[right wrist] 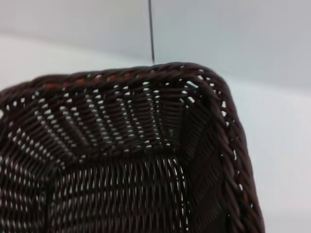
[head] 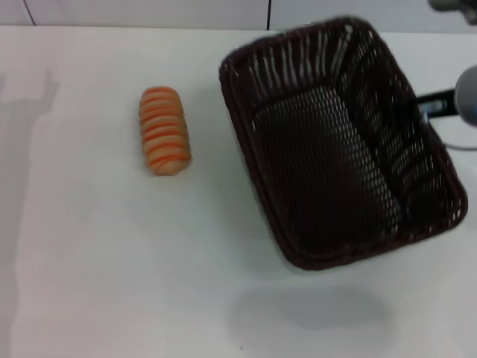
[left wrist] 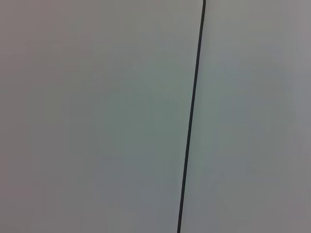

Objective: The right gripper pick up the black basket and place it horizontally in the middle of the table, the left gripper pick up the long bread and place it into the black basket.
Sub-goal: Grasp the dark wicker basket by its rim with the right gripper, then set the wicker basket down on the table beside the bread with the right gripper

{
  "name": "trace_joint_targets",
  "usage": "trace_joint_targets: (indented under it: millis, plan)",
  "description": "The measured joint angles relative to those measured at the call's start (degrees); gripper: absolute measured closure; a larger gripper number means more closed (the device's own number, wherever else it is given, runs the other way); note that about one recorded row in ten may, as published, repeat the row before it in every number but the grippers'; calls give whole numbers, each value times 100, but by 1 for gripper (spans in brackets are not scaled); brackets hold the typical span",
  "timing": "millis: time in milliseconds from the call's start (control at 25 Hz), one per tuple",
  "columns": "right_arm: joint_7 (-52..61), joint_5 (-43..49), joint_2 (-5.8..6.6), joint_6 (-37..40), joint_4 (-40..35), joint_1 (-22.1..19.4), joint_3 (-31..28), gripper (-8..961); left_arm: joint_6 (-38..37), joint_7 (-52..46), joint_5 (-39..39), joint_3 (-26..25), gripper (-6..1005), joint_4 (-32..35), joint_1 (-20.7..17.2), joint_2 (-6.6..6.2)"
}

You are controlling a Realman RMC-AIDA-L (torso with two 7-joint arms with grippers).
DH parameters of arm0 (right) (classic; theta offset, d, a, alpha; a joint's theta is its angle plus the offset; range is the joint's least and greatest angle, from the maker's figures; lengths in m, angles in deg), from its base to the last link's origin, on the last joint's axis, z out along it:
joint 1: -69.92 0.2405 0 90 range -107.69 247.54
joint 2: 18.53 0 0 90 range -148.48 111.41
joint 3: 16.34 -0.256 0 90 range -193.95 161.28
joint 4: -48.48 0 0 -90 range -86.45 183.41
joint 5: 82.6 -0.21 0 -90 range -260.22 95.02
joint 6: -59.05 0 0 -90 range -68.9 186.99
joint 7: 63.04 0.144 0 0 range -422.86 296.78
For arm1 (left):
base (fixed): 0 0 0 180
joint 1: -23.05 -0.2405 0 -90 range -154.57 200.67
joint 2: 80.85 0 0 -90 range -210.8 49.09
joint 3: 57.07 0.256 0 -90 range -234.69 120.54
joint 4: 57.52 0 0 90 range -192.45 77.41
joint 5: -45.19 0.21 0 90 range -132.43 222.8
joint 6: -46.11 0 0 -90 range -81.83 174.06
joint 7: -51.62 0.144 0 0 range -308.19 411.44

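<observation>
One black basket – lifted, tilted | right end effector at rim | long bread apart

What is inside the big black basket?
Nothing. The black basket shows only its own woven bottom and sides. The long bread lies outside it on the table. The right gripper sits partly hidden behind the basket's wall.

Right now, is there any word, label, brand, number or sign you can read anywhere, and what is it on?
None: no readable text in any view.
The dark woven wicker basket shows only weave.
The striped tan bread loaf has orange-brown ridges, no label.
The plain white table is unmarked.
The right gripper, at the basket's far right side, shows no legible marking.
</observation>
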Motion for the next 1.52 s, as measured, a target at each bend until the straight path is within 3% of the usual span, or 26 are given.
trace_joint_targets:
  millis: [360,640,880,1080,1520]
  plan:
    - [-1141,-446,10,626,478,-166,-71,769,92,396,-3,-30,209,-2,-21,13]
    - [-2767,-1742,23,353,787,-25,-359,806,344,466,-13,-54,211,-28,17,19]
    - [-3654,-2401,28,-257,804,347,-714,811,434,467,-19,-200,212,-60,37,22]
    - [-3835,-2629,42,-911,556,947,-1027,815,450,467,-21,-238,213,-72,85,32]
    - [-3932,-2674,121,-2304,253,2006,-1012,816,649,467,-30,-716,216,-47,232,29]
